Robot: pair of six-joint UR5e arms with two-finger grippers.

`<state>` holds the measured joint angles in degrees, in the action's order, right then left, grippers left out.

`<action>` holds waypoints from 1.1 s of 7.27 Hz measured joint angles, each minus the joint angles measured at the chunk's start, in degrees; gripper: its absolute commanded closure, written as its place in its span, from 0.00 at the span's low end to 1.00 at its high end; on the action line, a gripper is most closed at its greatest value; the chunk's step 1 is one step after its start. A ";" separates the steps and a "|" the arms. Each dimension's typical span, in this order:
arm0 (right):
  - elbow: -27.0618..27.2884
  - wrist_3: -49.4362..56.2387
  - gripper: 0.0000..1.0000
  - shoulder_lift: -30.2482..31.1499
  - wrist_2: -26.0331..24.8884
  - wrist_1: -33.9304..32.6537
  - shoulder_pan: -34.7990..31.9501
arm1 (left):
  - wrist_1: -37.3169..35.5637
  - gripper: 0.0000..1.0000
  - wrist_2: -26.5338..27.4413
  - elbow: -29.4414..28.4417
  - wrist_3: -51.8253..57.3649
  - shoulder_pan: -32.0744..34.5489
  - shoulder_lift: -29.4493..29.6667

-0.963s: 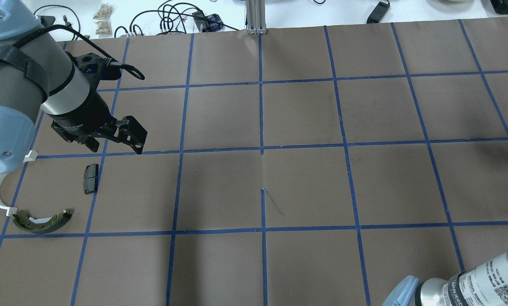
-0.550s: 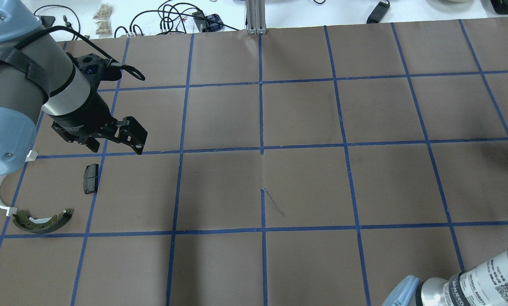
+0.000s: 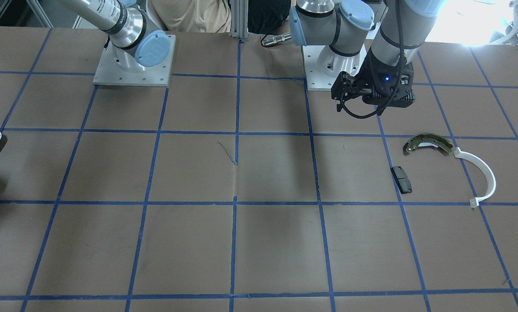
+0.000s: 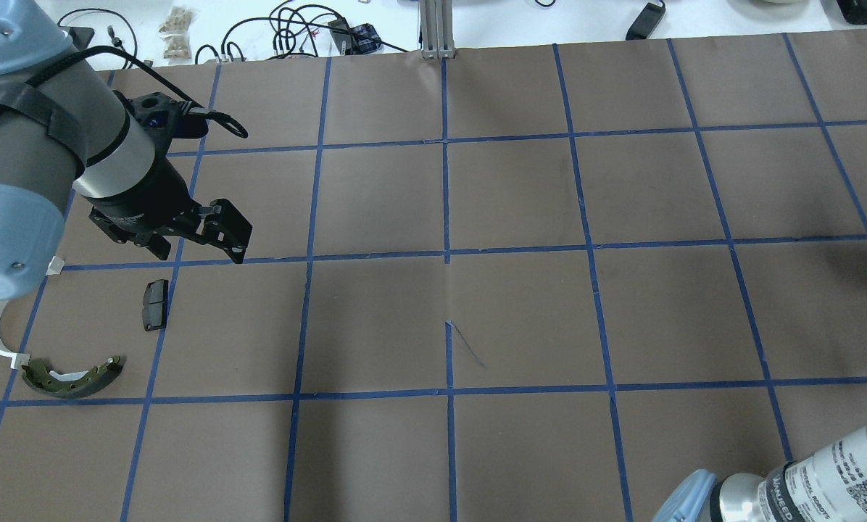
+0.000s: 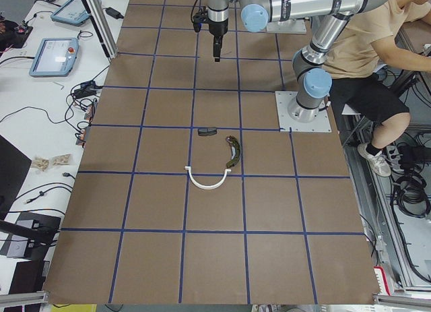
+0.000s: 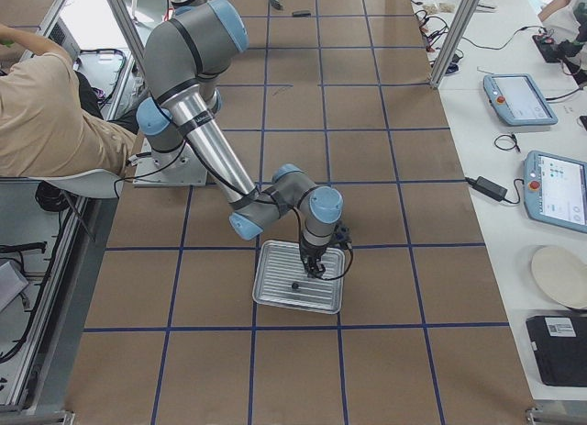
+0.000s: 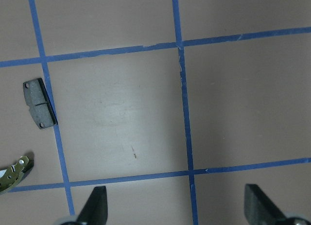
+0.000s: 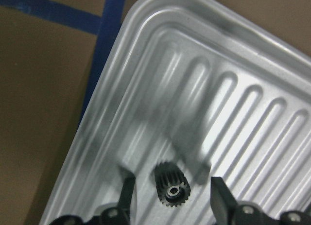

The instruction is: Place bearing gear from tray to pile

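The tray [image 6: 275, 307] lies toward the right end of the brown, blue-taped counter [image 4: 520, 319], a little in from that end edge and about midway between the long edges. The pile sits well apart from it in the left half, also about midway between the long edges. The counter's broad middle lies between the two.

On the tray's ribbed floor, near the middle, stands the bearing gear [image 8: 171, 182], a small dark toothed wheel with a bright bore. The right gripper [image 8: 170, 188] is lowered over it, jaws parted, one finger on each side with a gap to the teeth (not yet pinching it).

The pile is three parts laid apart: an olive brake shoe [image 3: 428, 143], a white plastic arc [image 3: 484, 173] whose end nearly meets the shoe, and a dark brake pad [image 3: 402, 179] on a tape line.

The left gripper [image 7: 175, 200] hangs above the counter beside the pile, spread wide and holding nothing.

Only the right-end and right wrist views show the gear. The overhead and front views catch just a sliver of tray at their borders.
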<state>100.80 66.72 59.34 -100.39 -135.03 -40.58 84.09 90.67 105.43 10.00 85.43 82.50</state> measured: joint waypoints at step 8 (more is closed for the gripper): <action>0.82 -4.51 1.00 7.08 4.50 6.43 -3.47 | -0.45 0.00 0.08 0.71 -0.05 0.09 0.00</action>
<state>101.62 62.21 66.42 -95.89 -128.60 -44.05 83.65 90.75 106.14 9.95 85.52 82.50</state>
